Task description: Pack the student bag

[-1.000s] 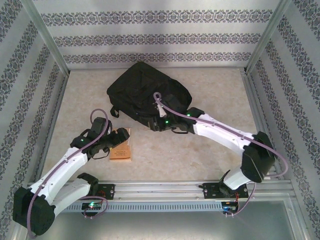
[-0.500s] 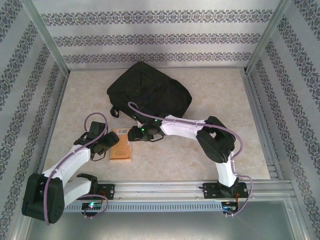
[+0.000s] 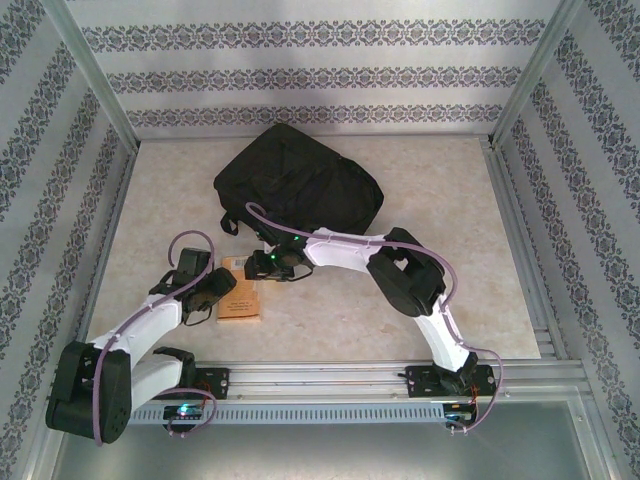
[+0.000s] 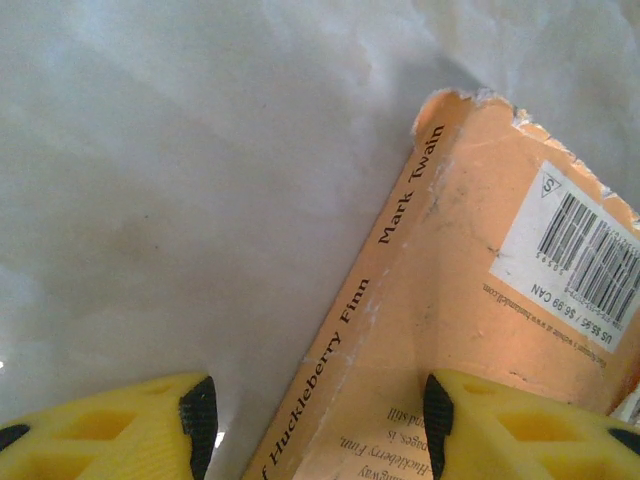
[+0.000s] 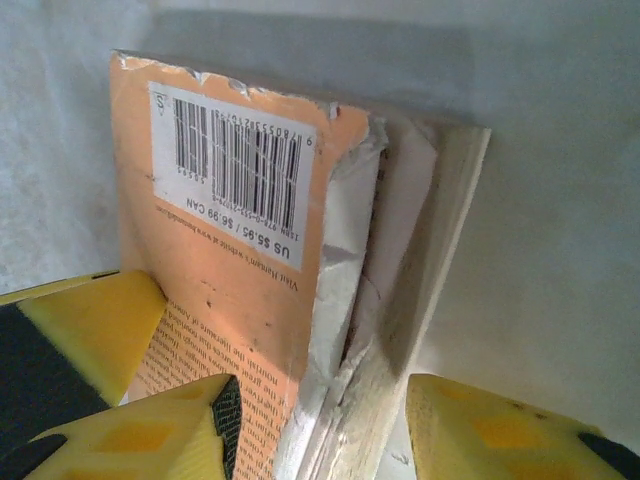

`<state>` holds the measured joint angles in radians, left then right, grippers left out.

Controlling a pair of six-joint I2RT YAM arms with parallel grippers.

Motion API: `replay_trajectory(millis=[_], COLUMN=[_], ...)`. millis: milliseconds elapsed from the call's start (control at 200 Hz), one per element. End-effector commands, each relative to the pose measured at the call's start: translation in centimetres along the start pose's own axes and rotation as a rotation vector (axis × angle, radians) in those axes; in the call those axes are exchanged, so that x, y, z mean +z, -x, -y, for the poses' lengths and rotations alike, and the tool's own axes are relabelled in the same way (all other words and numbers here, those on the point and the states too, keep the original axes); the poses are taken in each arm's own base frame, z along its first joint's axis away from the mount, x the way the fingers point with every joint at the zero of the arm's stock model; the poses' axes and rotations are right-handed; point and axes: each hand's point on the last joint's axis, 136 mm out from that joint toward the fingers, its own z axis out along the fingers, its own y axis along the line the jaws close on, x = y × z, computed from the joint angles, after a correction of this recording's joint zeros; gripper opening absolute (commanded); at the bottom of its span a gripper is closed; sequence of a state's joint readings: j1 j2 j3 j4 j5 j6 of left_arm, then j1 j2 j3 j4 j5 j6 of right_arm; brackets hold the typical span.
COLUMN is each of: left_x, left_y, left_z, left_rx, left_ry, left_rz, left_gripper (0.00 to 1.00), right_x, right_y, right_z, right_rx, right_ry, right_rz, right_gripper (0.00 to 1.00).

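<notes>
Left wrist cam: the paperback (image 4: 450, 320) has "Mark Twain" on its spine (image 4: 370, 270), then "...f Huckleberry Finn", with the start of the title cut off by the frame. The white barcode label (image 4: 572, 262) on the back cover says "US $5.95 / $6.99 CAN", plus an S logo in the corner. The tiny line under the price might be a web address, but it's too blurry to read.

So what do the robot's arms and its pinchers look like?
The left arm and right arm are white tubes with chunky black joints. A purple cable loops along each one, and little green lights glow near the right wrist. The left gripper and right gripper each have two blocky yellow fingers with black pads.
</notes>
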<state>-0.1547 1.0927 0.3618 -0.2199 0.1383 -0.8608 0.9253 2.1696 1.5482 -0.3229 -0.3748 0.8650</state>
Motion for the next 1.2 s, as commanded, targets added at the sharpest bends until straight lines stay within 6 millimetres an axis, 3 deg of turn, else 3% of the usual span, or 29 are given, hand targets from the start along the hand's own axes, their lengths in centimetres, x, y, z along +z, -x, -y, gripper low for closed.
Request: replay_trajectory(millis=[0, 335, 535, 739, 859, 909, 949, 1004, 1194], left_x=[1.4, 1.6, 1.8, 1.8, 1.4, 1.2, 1.0, 0.4, -3.9], left_y=[-1.8, -2.3, -2.5, -2.9, -2.9, -2.9, -2.8, -2.5, -0.6], left_z=[2.6, 2.4, 2.9, 3.7, 4.0, 4.0, 3.9, 3.9, 4.9], left_rx=[-0.014, -0.013, -0.021, -0.043, -0.044, -0.043, -0.037, -0.026, 0.055], left_ry=[-0.174, -0.181, -0.207, -0.257, -0.269, -0.269, -0.262, -0.249, -0.230], left_rz=[-0.083, -0.101, -0.118, -0.145, -0.145, -0.144, -0.142, -0.130, -0.049], left_gripper=[0.58, 0.56, 0.53, 0.48, 0.47, 0.47, 0.48, 0.53, 0.69], right_x=[0.3, -3.1, -2.0, 0.6, 0.8, 0.6, 0.2, -0.3, -5.1], right_y=[-0.2, 0.0, -0.3, -0.2, 0.4, 0.7, 1.0, 1.3, 1.3], right_z=[-1.5, -4.7, -5.7, -4.0, -2.5, -1.8, -1.5, -0.9, -2.5], right_rx=[0.012, -0.039, -0.031, -0.013, -0.028, -0.030, -0.040, -0.046, -0.146], right_ry=[0.055, 0.124, 0.200, 0.151, 0.097, 0.079, 0.071, 0.056, 0.122], right_rz=[-0.034, 0.001, -0.038, -0.072, -0.046, -0.033, -0.019, -0.003, 0.038], right_gripper=[0.47, 0.41, 0.39, 0.31, 0.18, 0.08, 0.00, 0.00, 0.00])
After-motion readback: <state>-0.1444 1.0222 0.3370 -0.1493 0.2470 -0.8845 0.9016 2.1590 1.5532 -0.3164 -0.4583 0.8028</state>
